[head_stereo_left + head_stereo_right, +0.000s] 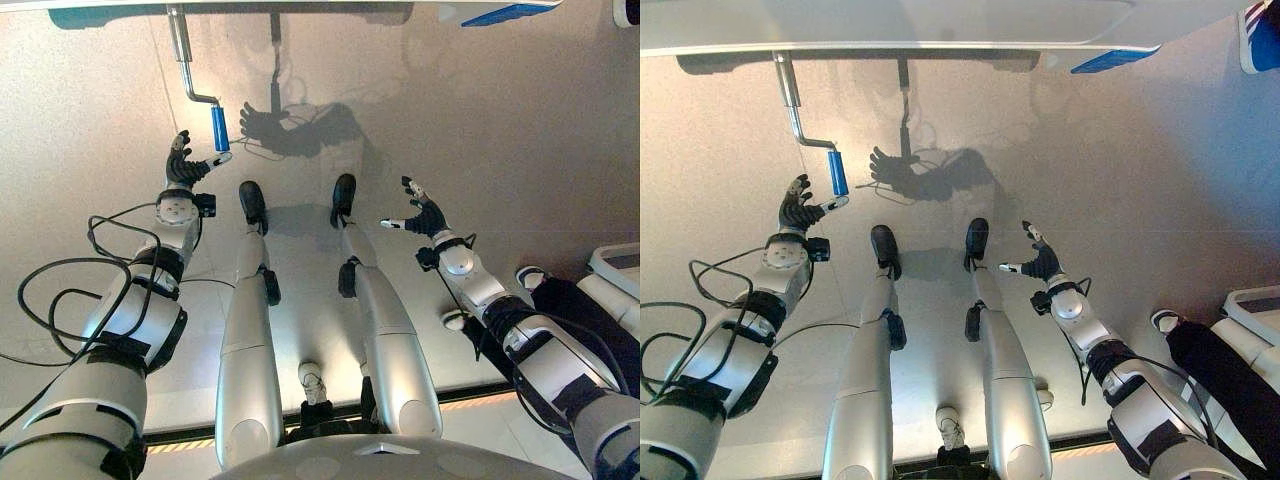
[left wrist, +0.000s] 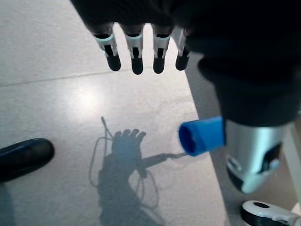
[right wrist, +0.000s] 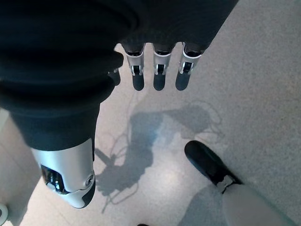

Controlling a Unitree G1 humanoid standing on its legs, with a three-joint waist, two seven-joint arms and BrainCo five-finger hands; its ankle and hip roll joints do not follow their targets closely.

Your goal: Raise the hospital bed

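Left eye view, bed: hospital bed (image 1: 300,8) edge along the frame's top.
Crank: crank handle (image 1: 190,65) hangs upper left — rigid metal, likely stiff to turn.
Grip: blue grip (image 1: 219,128) — take hold there.
Left hand (image 1: 185,162): spread, just beside grip.
Right hand (image 1: 422,212): spread, empty.

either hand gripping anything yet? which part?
Nothing held. The left hand is open beside the blue crank grip, fingers not closed round it. The right hand is open over the floor.

A bent metal crank (image 1: 186,60) with a blue grip (image 1: 219,128) hangs from the hospital bed's edge (image 1: 890,44) at 11 o'clock.
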